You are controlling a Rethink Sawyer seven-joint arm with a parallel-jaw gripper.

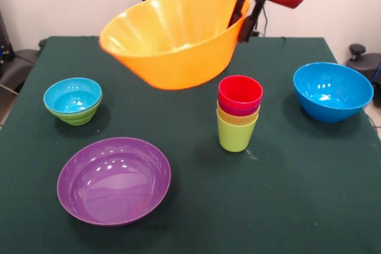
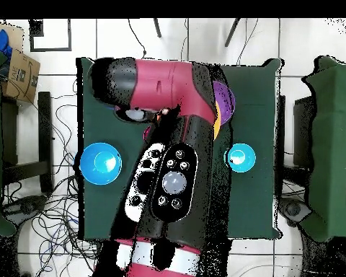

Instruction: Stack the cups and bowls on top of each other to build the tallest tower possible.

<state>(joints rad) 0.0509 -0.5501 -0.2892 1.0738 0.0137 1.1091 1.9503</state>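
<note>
My pincer (image 1: pixel 245 13) grips the rim of the orange bowl (image 1: pixel 175 37) and holds it tilted in the air. It hangs just behind the tower (image 1: pixel 238 113), four cups on the table (image 1: pixel 297 194).

Arm (image 2: pixel 169 173) over green table (image 2: pixel 255 209)

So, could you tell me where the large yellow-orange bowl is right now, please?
In the front view the large yellow-orange bowl hangs tilted above the table's far middle, its rim pinched by the hand, just up-left of the tower.
</note>
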